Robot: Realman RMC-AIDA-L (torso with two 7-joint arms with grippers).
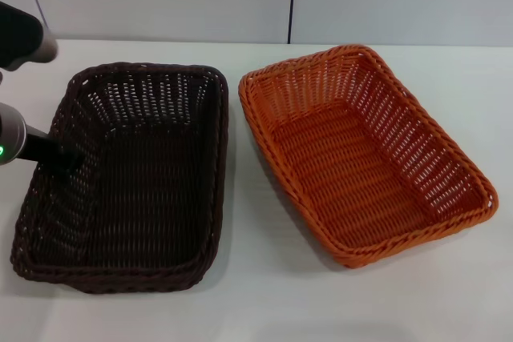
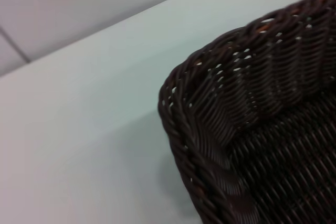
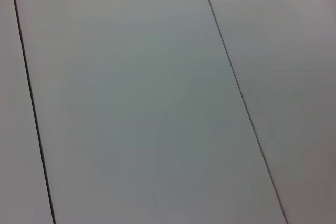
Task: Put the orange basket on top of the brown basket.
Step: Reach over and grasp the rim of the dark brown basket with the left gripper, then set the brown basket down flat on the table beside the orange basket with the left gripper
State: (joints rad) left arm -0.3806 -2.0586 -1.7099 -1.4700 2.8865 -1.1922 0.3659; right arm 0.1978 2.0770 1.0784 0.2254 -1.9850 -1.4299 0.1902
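Head view: left gripper [image 1: 62,158] at brown basket [image 1: 128,190] rim, grip unclear; orange basket [image 1: 365,154] beside.

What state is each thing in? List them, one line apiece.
orange basket: upright on the table, empty, apart from the other basket, not stacked.
brown basket: upright on the table, empty, nothing on top of it.
left tool: at the brown basket's left wall, low over the rim; grip not visible.
right tool: out of view.
table: white, bearing both baskets side by side.

Brown basket [image 1: 128,174] left, orange basket [image 1: 365,154] right
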